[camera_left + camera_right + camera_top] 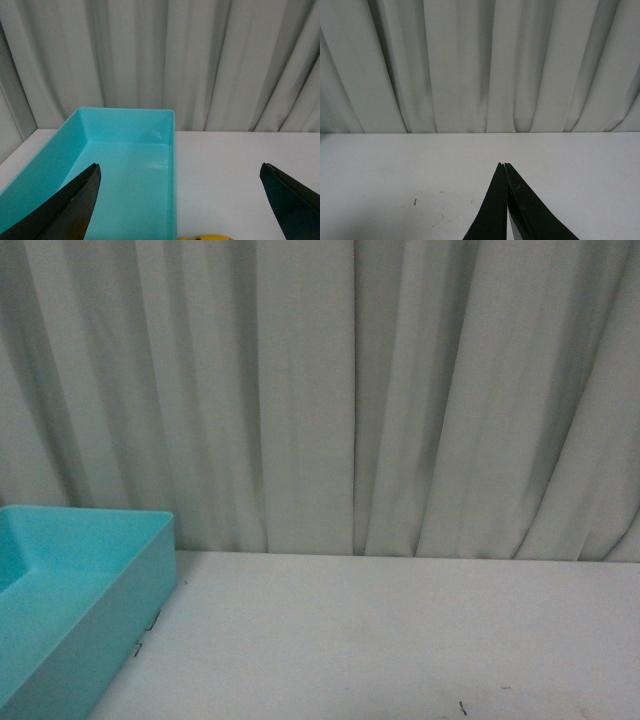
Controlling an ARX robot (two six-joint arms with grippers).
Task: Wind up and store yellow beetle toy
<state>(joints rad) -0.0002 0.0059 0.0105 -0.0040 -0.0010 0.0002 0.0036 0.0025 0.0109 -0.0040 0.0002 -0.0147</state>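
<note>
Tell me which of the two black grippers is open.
The black left gripper: its jaws stand wide apart, while the right gripper is fully shut.

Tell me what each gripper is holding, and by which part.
Nothing is held. The left gripper is wide open; only a sliver of the yellow beetle toy shows, clear of both fingers. The right gripper is shut, empty.

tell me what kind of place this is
Probably a lab-style robot test setup rather than a home: a plain white table, a pale curtain hung as a backdrop right behind it, and a teal bin set at the table's left.
</note>
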